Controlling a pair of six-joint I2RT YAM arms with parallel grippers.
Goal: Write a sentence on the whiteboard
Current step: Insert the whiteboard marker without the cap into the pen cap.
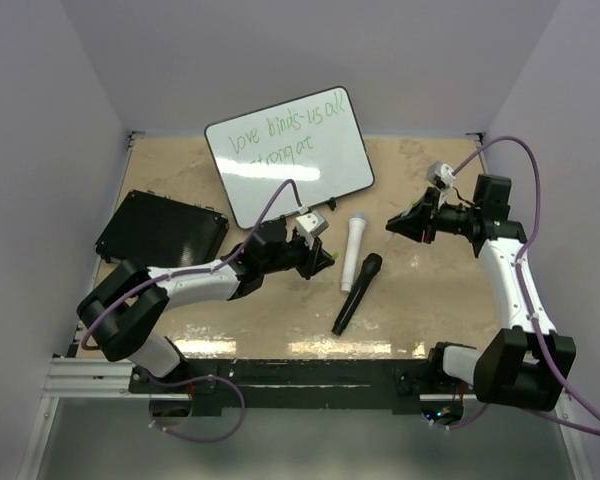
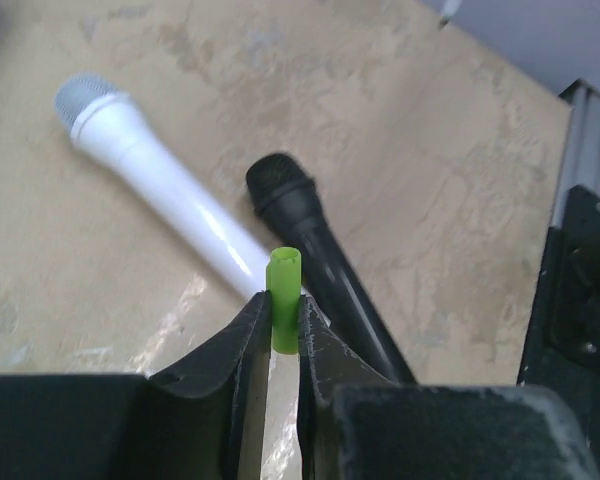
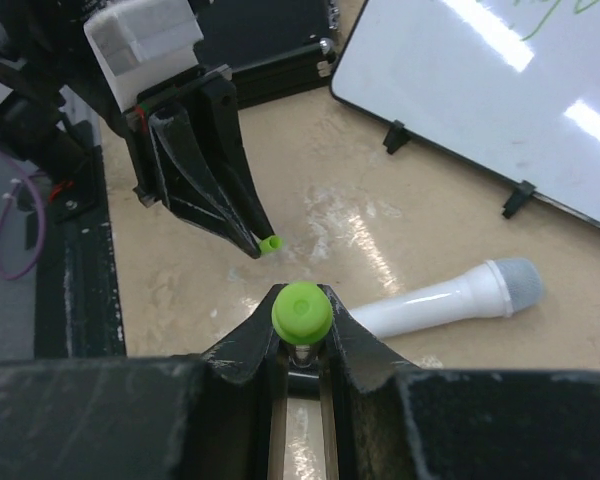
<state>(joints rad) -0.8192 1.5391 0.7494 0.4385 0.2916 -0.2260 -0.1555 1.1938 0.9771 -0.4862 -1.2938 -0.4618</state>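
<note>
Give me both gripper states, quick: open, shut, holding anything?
Left gripper: shut on a small green tube, possibly a marker cap.
Right gripper: shut on a round green-tipped piece, possibly the marker.

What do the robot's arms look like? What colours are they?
The left arm and right arm are smooth white tubes with chunky black joints. A thin purple cable loops along each. The left gripper and right gripper each have two pointy black fingers, with a small white box behind them.
</note>
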